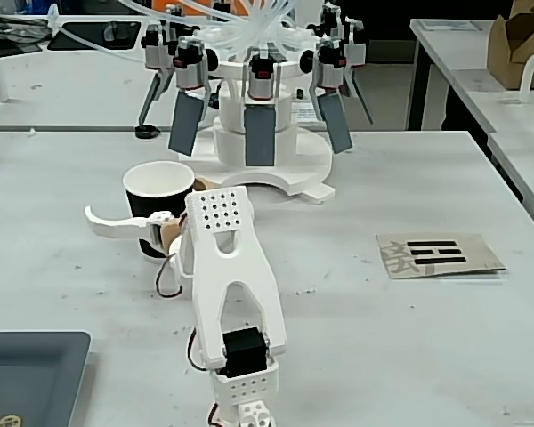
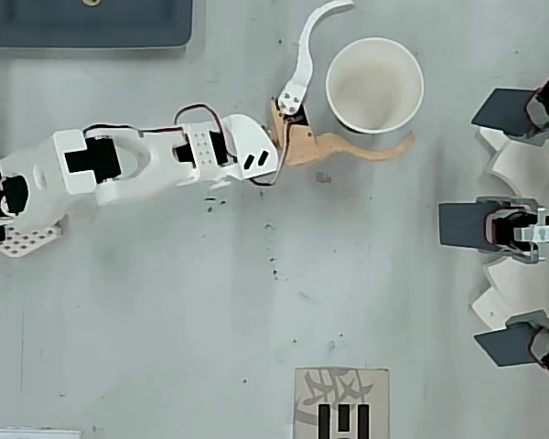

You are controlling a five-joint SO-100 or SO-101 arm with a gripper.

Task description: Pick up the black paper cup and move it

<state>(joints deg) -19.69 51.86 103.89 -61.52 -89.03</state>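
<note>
Scanning left to right across the overhead view:

Tray: a dark grey tray point(image 2: 87, 23) lies at the top left edge of the overhead view; in the fixed view it is at the bottom left corner point(image 1: 27, 374).

Arm: the white arm point(image 2: 146, 160) reaches from its base at the left edge toward the upper middle, with red and black wires along it; in the fixed view it rises from the bottom centre point(image 1: 227, 276).

Gripper: the gripper point(image 2: 371, 73) has its fingers spread wide apart, a white curved finger point(image 2: 309, 41) on the upper side and a tan curved finger point(image 2: 366, 148) on the lower side.

Black paper cup: the black paper cup point(image 2: 375, 84) stands upright on the table between the two fingers, its white inside empty. The white finger passes just beside its rim and the tan finger runs just below it; whether either touches the wall I cannot tell. In the fixed view the cup point(image 1: 151, 200) stands behind the wrist, left of centre.

Card: a brownish card with black bars point(image 2: 340, 402) lies at the bottom edge, well apart from the cup.

Grey paddles: three grey flat paddles point(image 2: 467, 224) on a white stand line the right edge.
</note>
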